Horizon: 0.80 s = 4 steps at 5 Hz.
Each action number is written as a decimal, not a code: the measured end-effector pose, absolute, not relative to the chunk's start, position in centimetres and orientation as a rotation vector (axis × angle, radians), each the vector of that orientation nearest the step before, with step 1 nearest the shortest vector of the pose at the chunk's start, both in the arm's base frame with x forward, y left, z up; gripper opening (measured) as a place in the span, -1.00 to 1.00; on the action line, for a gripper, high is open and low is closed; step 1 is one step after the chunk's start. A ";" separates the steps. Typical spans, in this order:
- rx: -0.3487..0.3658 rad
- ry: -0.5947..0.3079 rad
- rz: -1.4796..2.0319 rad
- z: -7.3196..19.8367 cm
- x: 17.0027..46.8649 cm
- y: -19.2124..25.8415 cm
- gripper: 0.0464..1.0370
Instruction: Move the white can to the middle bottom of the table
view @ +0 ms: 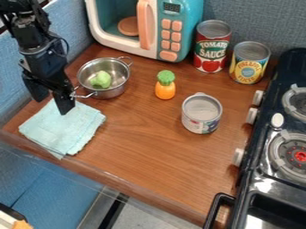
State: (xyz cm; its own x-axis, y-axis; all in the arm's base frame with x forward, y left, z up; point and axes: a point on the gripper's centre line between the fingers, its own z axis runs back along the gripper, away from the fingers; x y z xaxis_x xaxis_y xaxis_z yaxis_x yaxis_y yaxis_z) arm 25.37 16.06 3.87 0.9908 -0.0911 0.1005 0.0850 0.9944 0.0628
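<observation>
The black gripper (53, 103) hangs at the left of the camera view, over the upper edge of the folded cloth and just left of the metal pot. Its two fingers are apart with nothing between them. A white can (200, 115), open at the top with a grey rim, stands upright right of the middle of the wooden table (143, 143). The can is well to the right of the gripper and not touching it.
A pot (113, 92) holding a green piece, a light-blue cloth (62, 129) and an orange-and-green toy (165, 85) lie left of the can. Behind stand a toy microwave (152, 27), tomato can (211, 47) and pineapple can (248, 62). A stove (272, 134) borders the right.
</observation>
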 end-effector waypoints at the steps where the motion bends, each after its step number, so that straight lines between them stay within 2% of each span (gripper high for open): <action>1: 0.032 -0.075 -0.093 2.8 25.1 15.5 0.92; 2: -0.006 -0.076 -0.165 2.3 26.0 12.1 0.92; 4: -0.008 -0.142 -0.211 3.7 29.9 4.9 0.92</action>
State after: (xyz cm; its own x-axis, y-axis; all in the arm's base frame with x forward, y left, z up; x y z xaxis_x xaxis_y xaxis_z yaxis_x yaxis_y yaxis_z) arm 29.87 4.92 3.69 0.9678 -0.2082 0.1411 0.2094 0.9778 0.0068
